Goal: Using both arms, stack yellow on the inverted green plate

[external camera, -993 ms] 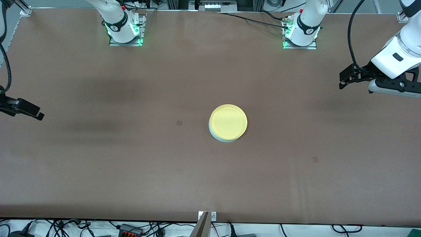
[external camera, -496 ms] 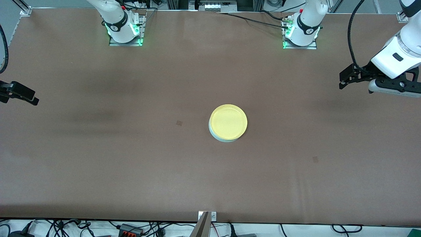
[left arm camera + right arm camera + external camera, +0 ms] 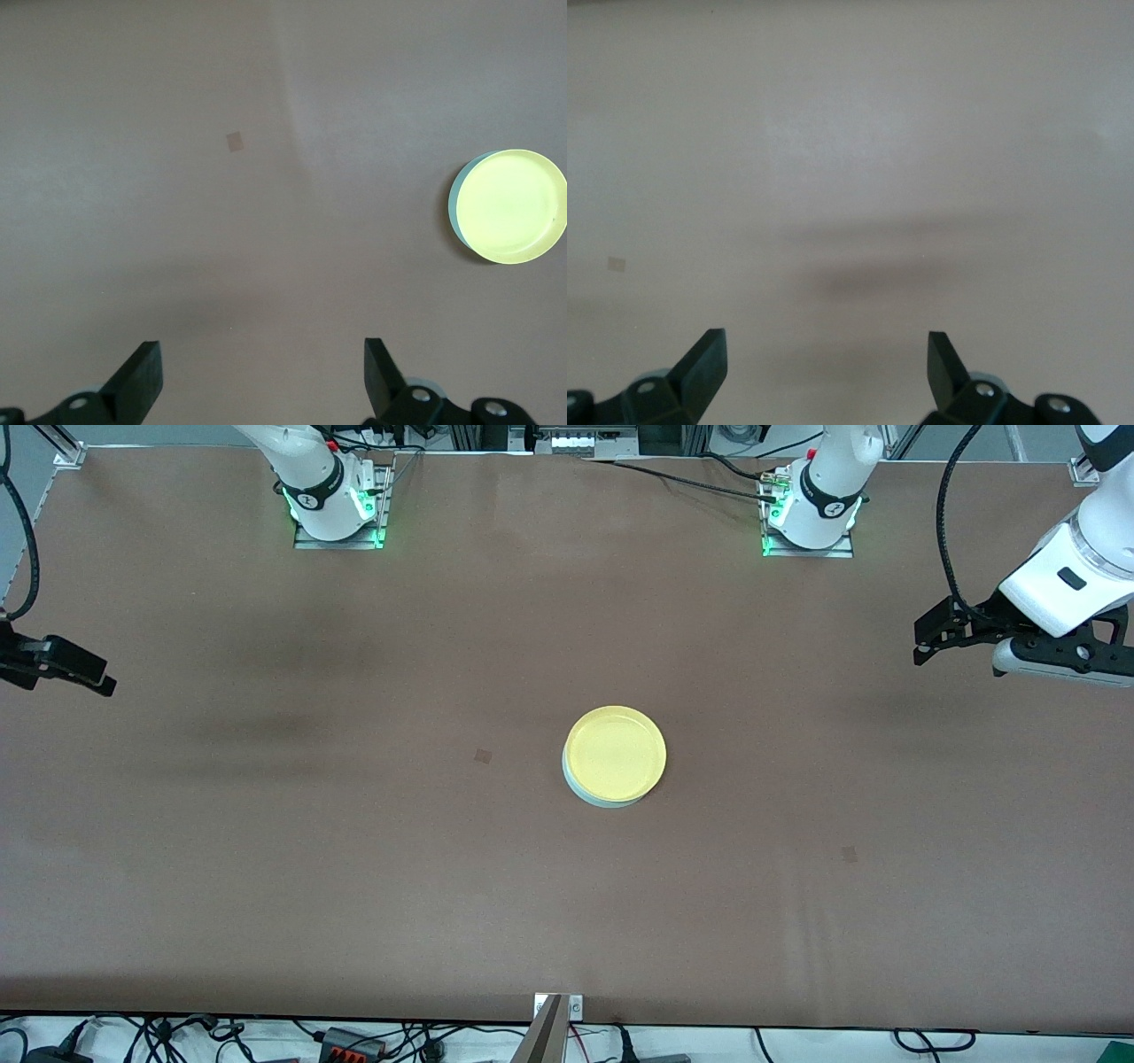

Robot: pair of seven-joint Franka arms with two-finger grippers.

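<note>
The yellow plate [image 3: 616,754] lies upright on the inverted green plate [image 3: 602,801] at the middle of the table; only a thin mint rim of the green plate shows. In the left wrist view both appear, the yellow plate [image 3: 512,205] and the green rim [image 3: 454,205]. My left gripper [image 3: 923,642] hangs open and empty over the left arm's end of the table, well apart from the stack; it shows open in its wrist view [image 3: 260,376]. My right gripper [image 3: 97,680] is open and empty over the right arm's end [image 3: 824,367]. No plate shows in the right wrist view.
The brown table [image 3: 354,886] bears two small dark square marks, one [image 3: 482,755] beside the stack toward the right arm's end, one [image 3: 849,854] nearer the front camera toward the left arm's end. The arm bases [image 3: 332,509] stand along the table's edge.
My right gripper has drawn back toward the robots' side of the table, away from the front camera. The left arm and the plates have not moved.
</note>
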